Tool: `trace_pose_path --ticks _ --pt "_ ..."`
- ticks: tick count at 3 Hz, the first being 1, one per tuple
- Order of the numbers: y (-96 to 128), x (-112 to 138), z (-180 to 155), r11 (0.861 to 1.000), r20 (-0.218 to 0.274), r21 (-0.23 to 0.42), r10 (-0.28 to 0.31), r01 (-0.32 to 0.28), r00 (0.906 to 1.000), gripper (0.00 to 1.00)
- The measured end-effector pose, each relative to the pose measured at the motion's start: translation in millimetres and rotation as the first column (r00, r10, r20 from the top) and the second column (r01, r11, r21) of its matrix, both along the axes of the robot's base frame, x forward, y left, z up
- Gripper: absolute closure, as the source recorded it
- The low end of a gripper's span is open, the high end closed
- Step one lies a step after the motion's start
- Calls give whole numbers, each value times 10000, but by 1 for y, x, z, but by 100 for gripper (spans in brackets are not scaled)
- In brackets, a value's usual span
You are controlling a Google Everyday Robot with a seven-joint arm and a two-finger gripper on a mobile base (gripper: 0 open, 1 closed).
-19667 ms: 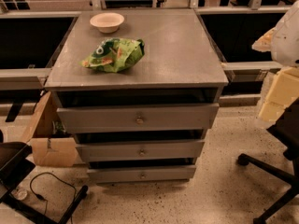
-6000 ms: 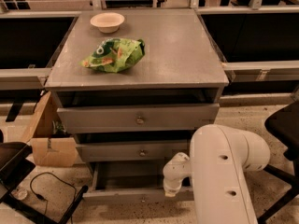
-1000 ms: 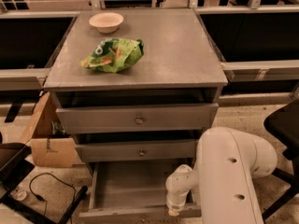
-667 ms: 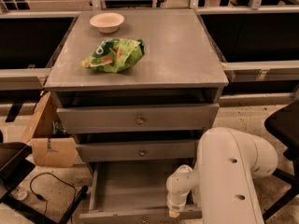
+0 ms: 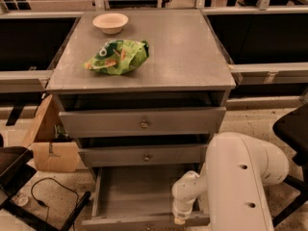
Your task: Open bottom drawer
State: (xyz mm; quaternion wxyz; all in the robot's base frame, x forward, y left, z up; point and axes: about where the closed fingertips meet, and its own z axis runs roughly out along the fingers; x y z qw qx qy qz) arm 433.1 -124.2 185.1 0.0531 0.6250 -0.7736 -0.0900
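The grey cabinet (image 5: 163,52) has three drawers. The bottom drawer (image 5: 134,192) is pulled well out toward me, and its shallow grey tray shows bare inside. Its front edge (image 5: 120,222) lies at the bottom of the camera view; its knob just shows. The middle drawer (image 5: 144,156) and the top drawer (image 5: 142,122) each show a small round knob. My white arm (image 5: 240,182) reaches down from the right. My gripper (image 5: 179,219) is at the right end of the bottom drawer's front, low in the view.
A cream bowl (image 5: 110,22) and a green snack bag (image 5: 118,56) lie on the cabinet top. A cardboard box (image 5: 48,141) stands at the left. A black chair base (image 5: 19,172) and a cable (image 5: 48,194) lie on the floor. A black chair (image 5: 293,129) is at the right.
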Motion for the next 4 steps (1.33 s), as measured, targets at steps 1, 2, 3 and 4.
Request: trace_pose_path --ticks 1,2,3,4 --pt "5 4 5 9997 172 210 -153 149 9997 100" --pt "12 2 11 9979 316 508 -412 396 9987 100" --pt "10 -10 10 9972 141 566 -497 489 9987 100" --pt "10 -5 10 9972 142 566 -498 489 9987 100"
